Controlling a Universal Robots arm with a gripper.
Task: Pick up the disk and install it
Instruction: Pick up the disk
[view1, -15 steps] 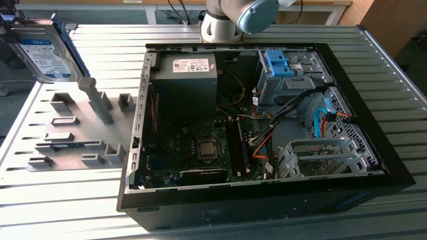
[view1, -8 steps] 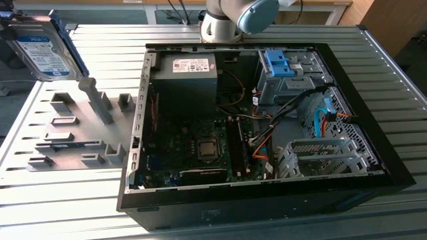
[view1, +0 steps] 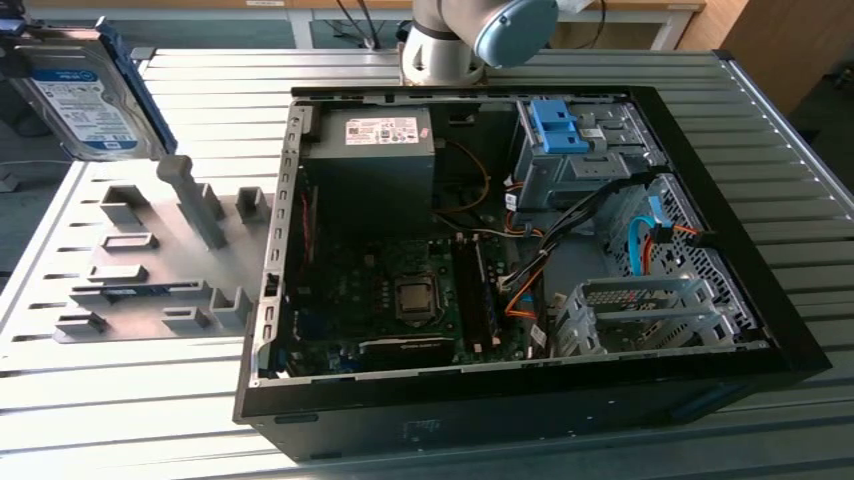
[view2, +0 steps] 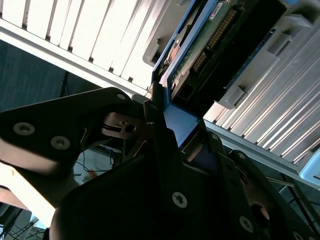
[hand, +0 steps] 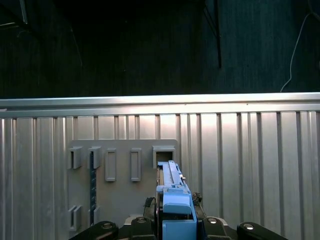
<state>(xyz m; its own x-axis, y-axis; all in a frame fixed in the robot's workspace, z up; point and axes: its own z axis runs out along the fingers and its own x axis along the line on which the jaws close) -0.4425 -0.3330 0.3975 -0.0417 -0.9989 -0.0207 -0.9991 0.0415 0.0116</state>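
While clear of computer case (view1: 534, 425), hand (view2: 175, 131) clamped on disk (view1: 80, 100) by blue frame.

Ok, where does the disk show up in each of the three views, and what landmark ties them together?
Exterior view: the disk sits at the exterior view's upper left, label facing the camera.
Second wrist view: the disk is edge-on, circuit board showing, its blue frame clamped in the pincer.
First wrist view: its blue edge rises before the grey slotted plate.
Shared landmark: the ribbed metal table.

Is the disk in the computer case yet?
No: in the exterior view the disk is outside the computer case, toward the view's left.
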